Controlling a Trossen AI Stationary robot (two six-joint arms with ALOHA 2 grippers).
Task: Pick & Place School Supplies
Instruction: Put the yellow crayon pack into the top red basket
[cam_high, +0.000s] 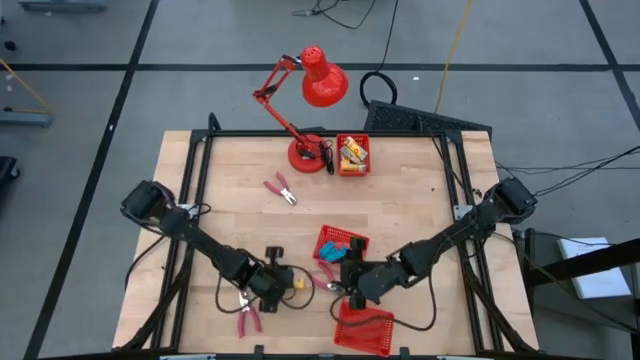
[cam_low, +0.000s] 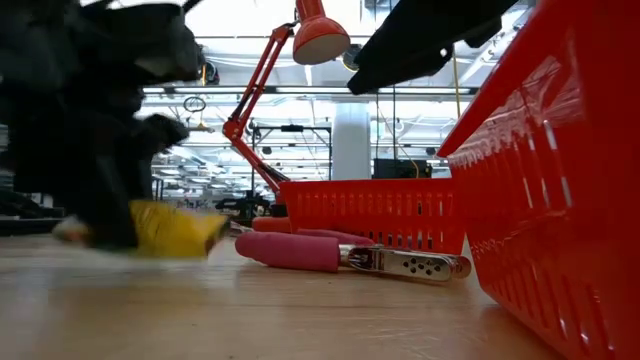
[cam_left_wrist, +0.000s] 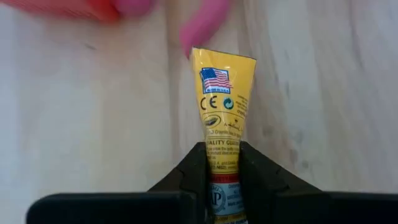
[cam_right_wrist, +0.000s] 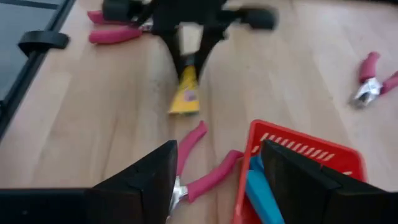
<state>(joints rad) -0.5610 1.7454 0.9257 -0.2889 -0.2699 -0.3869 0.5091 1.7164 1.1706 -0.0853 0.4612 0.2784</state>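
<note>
From my seat, farthest left on the table (cam_high: 420, 210) I see a pair of pink-handled pliers (cam_high: 249, 319) lying near the front edge. Just above them my left gripper (cam_high: 283, 283) has its jaws closed on a yellow tube (cam_left_wrist: 225, 112); the tube's flat end points toward the right arm and sits low over the wood, though from the blurred low view I cannot tell if it touches. Another pair of pliers (cam_high: 283, 189) lies farther back, near the red lamp (cam_high: 310, 95). Next comes a third pair (cam_right_wrist: 198, 169), beside a red basket (cam_high: 341, 243) holding blue blocks (cam_right_wrist: 260, 196). My right gripper (cam_right_wrist: 216, 180) hangs over that spot, jaws open and empty. A second basket (cam_high: 364, 329) sits at the front edge, a third (cam_high: 353, 155) by the lamp base.
</note>
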